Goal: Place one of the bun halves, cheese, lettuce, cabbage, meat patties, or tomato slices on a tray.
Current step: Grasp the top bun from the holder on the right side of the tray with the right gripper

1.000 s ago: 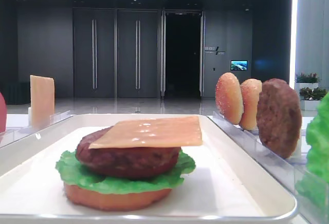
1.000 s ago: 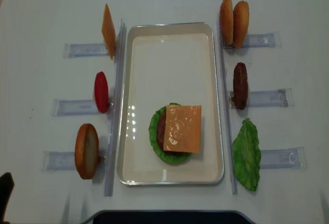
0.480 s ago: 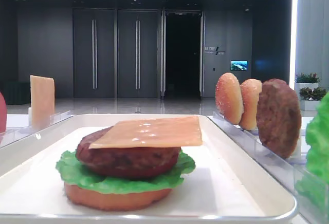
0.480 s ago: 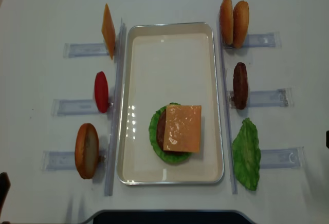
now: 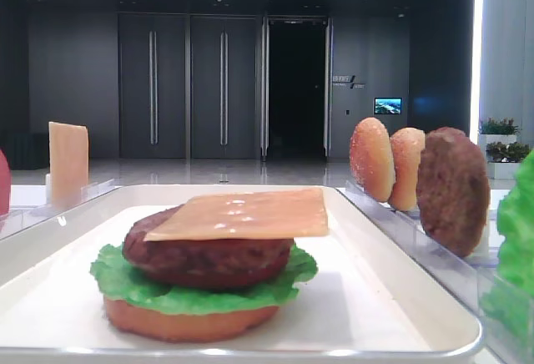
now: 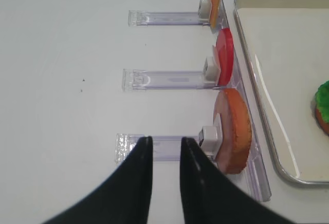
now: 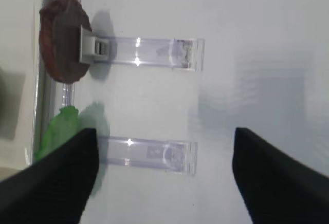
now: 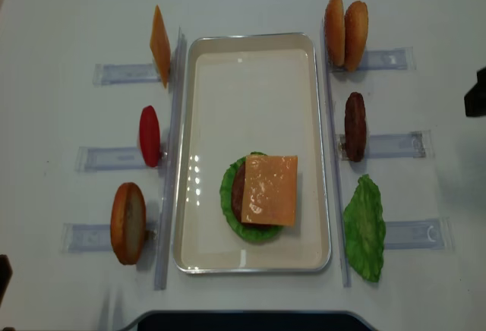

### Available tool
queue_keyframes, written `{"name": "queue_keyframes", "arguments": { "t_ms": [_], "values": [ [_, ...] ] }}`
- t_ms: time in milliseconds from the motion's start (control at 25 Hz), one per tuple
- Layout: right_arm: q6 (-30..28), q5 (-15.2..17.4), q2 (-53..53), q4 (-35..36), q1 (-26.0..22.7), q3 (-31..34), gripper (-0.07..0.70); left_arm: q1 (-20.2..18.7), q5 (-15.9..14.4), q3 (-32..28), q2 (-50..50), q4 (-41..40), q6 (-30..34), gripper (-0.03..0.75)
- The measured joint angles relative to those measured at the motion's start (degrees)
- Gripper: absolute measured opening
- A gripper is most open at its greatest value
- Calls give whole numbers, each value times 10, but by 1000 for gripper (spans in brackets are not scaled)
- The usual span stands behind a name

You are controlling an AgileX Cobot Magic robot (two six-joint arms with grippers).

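Observation:
The white tray (image 8: 250, 50) holds a stack of bottom bun, lettuce (image 8: 230, 194), meat patty (image 5: 209, 255) and cheese (image 8: 269, 189). On the racks to its left stand a cheese slice (image 8: 159, 46), a tomato slice (image 8: 149, 135) and a bun half (image 8: 127, 222). To its right are two speckled bun halves (image 8: 345, 33), a patty (image 8: 355, 126) and a lettuce leaf (image 8: 364, 227). My left gripper (image 6: 165, 141) hovers left of that bun half (image 6: 234, 129), its jaws narrowly apart and empty. My right gripper (image 7: 165, 131) stands wide open over the table, right of the lettuce (image 7: 59, 129) and patty (image 7: 61, 39).
Clear plastic racks (image 8: 114, 156) stick out sideways from both long sides of the tray. Bare white table lies beyond their outer ends. The right arm (image 8: 476, 92) shows at the right edge of the overhead view.
The left gripper's jaws have narrowed a good deal. The right arm has come into the overhead view at the right edge and moved toward the far side.

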State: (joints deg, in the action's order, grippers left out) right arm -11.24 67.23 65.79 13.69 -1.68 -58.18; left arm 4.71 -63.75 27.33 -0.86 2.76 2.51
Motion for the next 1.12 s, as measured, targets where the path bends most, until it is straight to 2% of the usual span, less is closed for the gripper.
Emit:
{"name": "queue_keyframes", "arguments": {
  "t_ms": [280, 760, 1120],
  "values": [
    [0, 8, 138, -5, 0, -148, 542, 0, 0, 0, 0, 0, 0, 80],
    [9, 26, 373, -5, 0, -427, 542, 0, 0, 0, 0, 0, 0, 53],
    [14, 27, 480, -28, 0, -553, 542, 0, 0, 0, 0, 0, 0, 32]
  ]
}}
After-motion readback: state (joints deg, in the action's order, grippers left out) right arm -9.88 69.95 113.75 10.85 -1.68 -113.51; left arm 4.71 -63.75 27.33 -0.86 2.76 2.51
